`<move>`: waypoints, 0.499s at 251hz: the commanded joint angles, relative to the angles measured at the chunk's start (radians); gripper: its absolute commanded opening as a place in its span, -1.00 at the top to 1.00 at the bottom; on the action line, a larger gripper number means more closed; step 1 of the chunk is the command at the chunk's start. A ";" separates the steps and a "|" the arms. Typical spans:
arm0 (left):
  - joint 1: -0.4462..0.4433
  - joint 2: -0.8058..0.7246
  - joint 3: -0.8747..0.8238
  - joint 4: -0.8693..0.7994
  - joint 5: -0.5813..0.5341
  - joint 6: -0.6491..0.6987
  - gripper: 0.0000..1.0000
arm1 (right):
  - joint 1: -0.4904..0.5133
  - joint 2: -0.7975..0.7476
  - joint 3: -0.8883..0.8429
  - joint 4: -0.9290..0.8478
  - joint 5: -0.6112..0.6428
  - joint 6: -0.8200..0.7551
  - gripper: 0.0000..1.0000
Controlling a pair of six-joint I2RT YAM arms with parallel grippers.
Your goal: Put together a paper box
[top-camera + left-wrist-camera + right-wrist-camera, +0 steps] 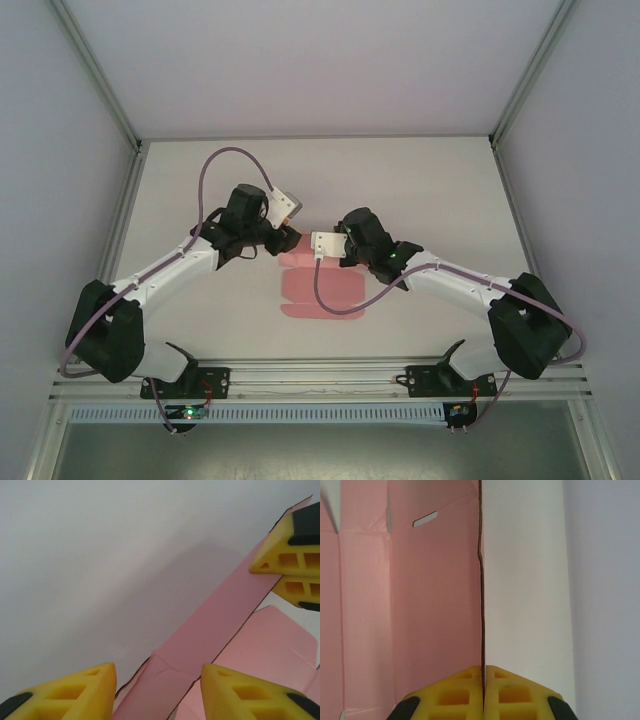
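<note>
Near the tabletop's middle, seen from above, the paper box point(322, 292) lies mostly flat between my arms, the grips too small to judge. From my left wrist, left jaws stand half apart astride a raised flap point(220, 625), holding nothing; biting off the crease could buckle thin card. From my right wrist, right jaws pinch that flap's edge tight.

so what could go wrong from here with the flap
1. The right fingers are shut on the paper box's raised flap near its end; the thin card could slip out or tear.
2. The left fingers straddle that flap near its fold; closing there may crease it crooked.
</note>
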 commanded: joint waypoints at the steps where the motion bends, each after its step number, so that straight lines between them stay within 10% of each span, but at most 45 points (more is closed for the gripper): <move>1: -0.015 -0.003 0.014 -0.032 -0.039 0.020 0.05 | -0.008 -0.015 0.038 -0.009 -0.011 0.039 1.00; 125: -0.031 0.031 0.034 -0.034 -0.048 0.012 0.47 | -0.020 -0.019 0.049 -0.026 -0.025 0.067 1.00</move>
